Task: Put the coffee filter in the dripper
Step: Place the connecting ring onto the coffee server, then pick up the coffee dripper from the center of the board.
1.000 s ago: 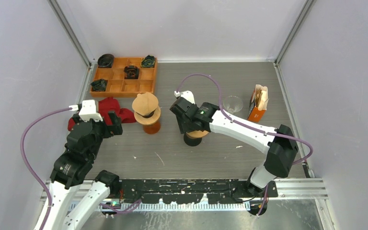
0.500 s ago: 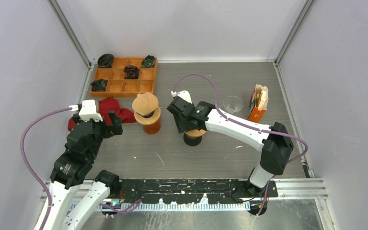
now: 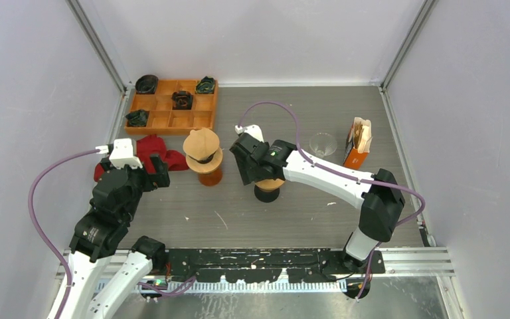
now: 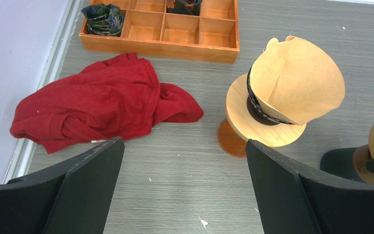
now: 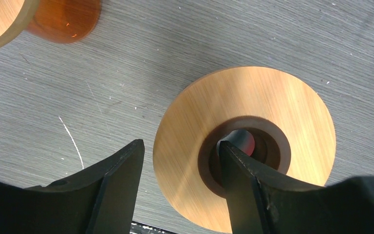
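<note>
Since size order is wanted: the table carries an orange compartment tray at the far left, with a red cloth bunched just in front of it. The left gripper hangs over the bare table near the cloth with its jaws fully released and nothing between them. The right gripper sits low over the right dripper. Its jaws are apart and straddle the near rim of the wooden disc. One finger is over the centre hole and the other is outside the rim with a sliver of table showing between, so I read it as not gripping. That dripper is bare, with no paper in it. The left dripper holds the coffee filter, a brown paper cone in the black collar, leaning to one side rather than sitting square. A filter box stands at the far right with a small glass funnel beside it. My read is that the placement is essentially done on the left dripper, and the right arm is busy with the spare stand. The next move is probably to close the right gripper on the disc. If seating matters, the cone then needs a light push down. The thin paper creases easily, so contact should be gentle.
</note>
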Controlling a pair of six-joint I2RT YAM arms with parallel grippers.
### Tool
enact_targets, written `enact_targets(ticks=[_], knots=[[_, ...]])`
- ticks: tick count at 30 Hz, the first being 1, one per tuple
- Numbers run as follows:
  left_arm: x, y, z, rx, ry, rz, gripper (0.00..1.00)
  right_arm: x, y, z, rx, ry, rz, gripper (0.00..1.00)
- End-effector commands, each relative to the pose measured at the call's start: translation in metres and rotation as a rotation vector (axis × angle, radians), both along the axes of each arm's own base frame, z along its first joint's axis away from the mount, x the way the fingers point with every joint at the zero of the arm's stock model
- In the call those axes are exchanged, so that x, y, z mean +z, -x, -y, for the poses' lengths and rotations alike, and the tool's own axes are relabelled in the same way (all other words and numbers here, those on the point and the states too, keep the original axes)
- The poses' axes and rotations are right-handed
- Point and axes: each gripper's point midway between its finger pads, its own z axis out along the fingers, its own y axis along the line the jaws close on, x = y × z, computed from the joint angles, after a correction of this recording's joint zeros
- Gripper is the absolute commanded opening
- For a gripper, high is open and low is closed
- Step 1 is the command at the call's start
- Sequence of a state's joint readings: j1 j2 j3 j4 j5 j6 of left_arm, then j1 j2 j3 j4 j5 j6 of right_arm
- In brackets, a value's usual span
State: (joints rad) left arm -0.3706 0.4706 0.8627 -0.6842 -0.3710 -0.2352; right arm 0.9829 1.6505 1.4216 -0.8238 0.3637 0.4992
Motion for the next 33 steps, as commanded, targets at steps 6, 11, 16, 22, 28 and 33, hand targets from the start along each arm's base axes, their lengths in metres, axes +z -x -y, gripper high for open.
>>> enact_targets(ticks=[6,11,16,22,28,33], knots=[[0.017,-0.004,-0.001,0.010,0.023,0.069,0.99,0.044,-0.006,-0.016,0.017,-0.112,0.076,0.67],[0.017,-0.004,0.000,0.006,0.025,0.069,0.99,0.068,-0.005,-0.010,0.032,-0.143,0.130,0.73],[0.018,-0.004,0.001,-0.001,0.027,0.072,0.99,0.087,-0.010,0.009,0.021,-0.122,0.211,0.78],[0.017,-0.004,0.004,-0.016,0.029,0.070,0.99,0.100,-0.025,0.041,-0.038,-0.070,0.309,0.81],[0.017,-0.004,0.010,-0.048,0.036,0.072,0.99,0.097,-0.054,0.090,-0.159,-0.072,0.324,0.80],[0.016,-0.005,0.013,-0.066,0.036,0.066,0.99,0.090,-0.074,0.133,-0.260,-0.047,0.367,0.80]])
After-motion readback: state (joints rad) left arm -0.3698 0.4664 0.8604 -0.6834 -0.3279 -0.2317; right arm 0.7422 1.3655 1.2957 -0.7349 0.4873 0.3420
